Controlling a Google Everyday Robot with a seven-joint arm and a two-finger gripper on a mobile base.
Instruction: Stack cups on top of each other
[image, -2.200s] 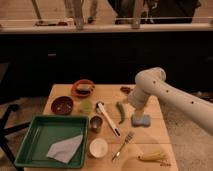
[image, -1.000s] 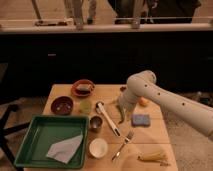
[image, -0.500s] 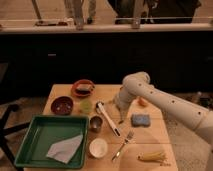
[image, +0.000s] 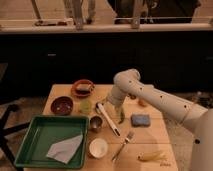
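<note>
A pale yellow-green plastic cup (image: 86, 106) stands upright on the wooden table (image: 155, 137), left of centre. A dull silver-grey metal cup (image: 95, 123) stands apart from it, a little nearer and to the right, beside the tray. My gripper (image: 111, 103) hangs at the end of the white arm over the middle of the table. It is to the right of the yellow-green cup and above and behind the metal cup. It holds neither cup.
A dark red bowl (image: 62, 105) and an orange-red dish (image: 82, 88) sit at the back left. A green tray (image: 50, 118) holds a white cloth (image: 65, 149). Nearby lie a white utensil (image: 109, 119), a green pepper (image: 121, 115), a blue sponge (image: 140, 120), a fork (image: 122, 145), a white bowl (image: 98, 147) and a yellow item (image: 150, 156).
The arm has swung left across the table, bringing my gripper from above the blue sponge towards the two cups. Nothing on the table has moved.
</note>
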